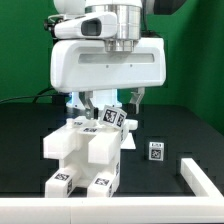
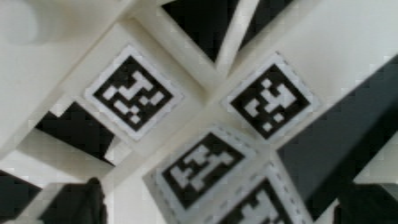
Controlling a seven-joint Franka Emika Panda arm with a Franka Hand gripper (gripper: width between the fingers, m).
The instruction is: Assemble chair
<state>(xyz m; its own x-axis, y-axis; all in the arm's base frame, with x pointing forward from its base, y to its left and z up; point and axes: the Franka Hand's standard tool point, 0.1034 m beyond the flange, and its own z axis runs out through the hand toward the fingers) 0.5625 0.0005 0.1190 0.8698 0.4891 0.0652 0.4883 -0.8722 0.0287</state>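
The chair's white blocky pieces stand joined at the exterior view's left of centre, with tags on their front ends. My gripper hangs right over them, open over a tilted white tagged chair piece at the top of the stack. In the wrist view this piece shows at the bottom middle, among several black-and-white tags. My gripper has dark fingers on either side of it. A small separate tagged chair piece lies on the black table at the exterior view's right.
The white L-shaped border rail runs along the table's front right corner. The big white arm body hides the area behind the chair. Cables hang at the back left.
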